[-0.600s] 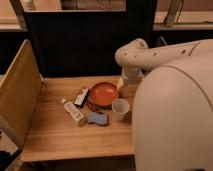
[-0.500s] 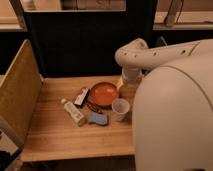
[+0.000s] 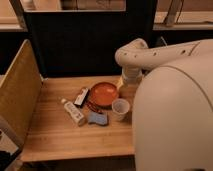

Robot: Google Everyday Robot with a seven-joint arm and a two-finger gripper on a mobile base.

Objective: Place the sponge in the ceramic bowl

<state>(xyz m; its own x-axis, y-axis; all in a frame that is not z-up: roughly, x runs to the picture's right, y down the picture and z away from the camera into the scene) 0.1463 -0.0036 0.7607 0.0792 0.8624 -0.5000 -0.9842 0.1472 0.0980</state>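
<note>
End effector is partly in view, state untellable; sponge lies unmoved on counter at ceramic bowl's 6 o'clock.

Table: sponge, bowl, cup, bottle, box

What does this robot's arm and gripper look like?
The arm is smooth and white, built of thick rounded tubes with a bulging elbow joint. No cables show, but a row of small dark dots runs along the upper arm. The gripper, at the arm's lower end beside the ceramic bowl, is partly hidden behind the robot's white body.
</note>
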